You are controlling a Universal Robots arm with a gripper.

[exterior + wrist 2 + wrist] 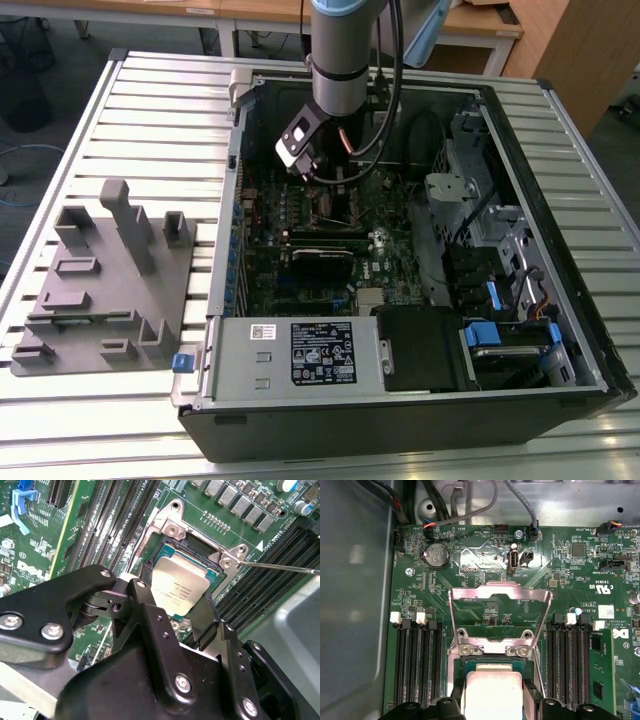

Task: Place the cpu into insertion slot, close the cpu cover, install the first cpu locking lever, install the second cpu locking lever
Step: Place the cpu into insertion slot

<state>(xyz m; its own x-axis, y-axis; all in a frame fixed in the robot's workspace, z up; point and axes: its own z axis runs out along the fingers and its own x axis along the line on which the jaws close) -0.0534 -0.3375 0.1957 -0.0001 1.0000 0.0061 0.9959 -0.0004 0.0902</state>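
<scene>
On the slatted metal worktop [80, 120]: one open computer case [400, 425], laid on its side, with the motherboard [270, 270] facing up.

- Arm [345, 50]: reaches down from the far side into the case, over the far half of the motherboard.
- Tool [175, 600]: black, with two fingers [145, 605] set against opposite edges of the cpu, pinching it between them.
- Cpu [177, 587]: flat square chip with a dull silver top and a green rim showing round it. It lies level over the socket opening [192, 545], between the two banks of memory slots [415, 665]. Whether it is fully seated cannot be told.
- Cpu cover [500, 591]: a thin silvery frame with a square window, swung up and open on its hinge at the socket's edge. It is clear of the chip and not closed.
- Locking lever [280, 568]: a thin wire rod, sticking out sideways from a socket corner and not latched down.
- Coin cell [436, 555]: round, on the board beyond the cover.
- Power-supply box [300, 355]: silver with a dark label, in the case's near corner on the exterior view's left.
- Grey fixture tray [100, 290]: carries upright blocks. It sits on the worktop at the exterior view's left, apart from the case.
</scene>
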